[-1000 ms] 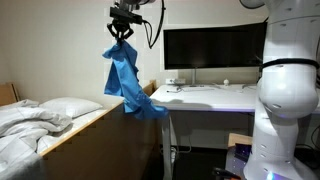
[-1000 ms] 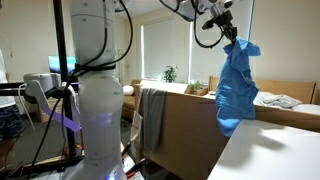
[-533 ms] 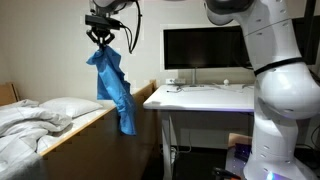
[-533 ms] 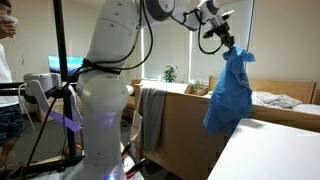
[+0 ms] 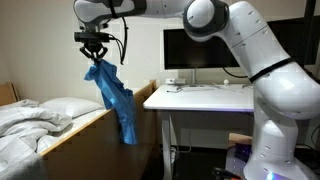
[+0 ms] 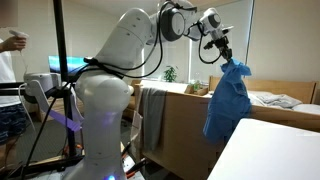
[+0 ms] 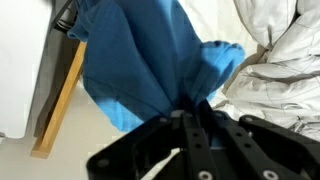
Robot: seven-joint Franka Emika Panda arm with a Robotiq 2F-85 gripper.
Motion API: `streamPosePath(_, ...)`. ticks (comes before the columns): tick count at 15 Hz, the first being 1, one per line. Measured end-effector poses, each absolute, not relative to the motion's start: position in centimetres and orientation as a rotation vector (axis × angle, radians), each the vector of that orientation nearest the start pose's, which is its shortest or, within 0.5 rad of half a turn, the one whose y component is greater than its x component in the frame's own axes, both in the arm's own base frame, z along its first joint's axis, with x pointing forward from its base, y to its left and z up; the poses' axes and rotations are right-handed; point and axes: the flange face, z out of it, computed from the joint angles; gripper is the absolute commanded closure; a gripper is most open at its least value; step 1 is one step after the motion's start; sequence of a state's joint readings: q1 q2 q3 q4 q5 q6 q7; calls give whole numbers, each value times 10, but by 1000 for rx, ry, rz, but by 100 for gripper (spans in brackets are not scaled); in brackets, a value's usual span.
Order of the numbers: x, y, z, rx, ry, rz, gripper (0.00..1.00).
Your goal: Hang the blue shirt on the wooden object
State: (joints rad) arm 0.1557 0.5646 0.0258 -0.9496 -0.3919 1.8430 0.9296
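Note:
My gripper (image 5: 97, 58) is shut on the top of the blue shirt (image 5: 112, 98), which hangs down from it in the air above the wooden bed board (image 5: 90, 125). In an exterior view the gripper (image 6: 228, 63) holds the shirt (image 6: 227, 100) over the wooden board (image 6: 185, 125). In the wrist view the gripper (image 7: 190, 112) pinches bunched blue shirt fabric (image 7: 140, 60), with the wooden edge (image 7: 60, 105) below at left.
A bed with white bedding (image 5: 30, 118) lies beside the board. A white desk (image 5: 205, 98) with a monitor (image 5: 205, 48) stands close by. A grey cloth (image 6: 151, 115) hangs over the board. A person (image 6: 10, 90) stands at the far side.
My gripper has carried the blue shirt away from the desk and toward the bed, across the wooden board. The shirt swings below it. The grip has not changed.

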Motion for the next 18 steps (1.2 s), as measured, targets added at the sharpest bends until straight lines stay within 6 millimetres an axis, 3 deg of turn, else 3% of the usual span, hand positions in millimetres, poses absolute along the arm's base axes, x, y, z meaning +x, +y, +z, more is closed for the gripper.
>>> streamPosePath(4, 748, 109, 549, -3026, 1105, -626, 98)
streamPosePath(11, 764, 159, 466, -3144, 888, -353, 98)
streamPosePath(12, 764, 164, 455, -3166, 857, -317, 93)
streamPosePath(13, 764, 168, 445, -3186, 830, -283, 66)
streamPosePath(14, 763, 172, 437, -3202, 806, -253, 65)
streamPosePath(18, 763, 173, 427, -3228, 760, -202, 41)
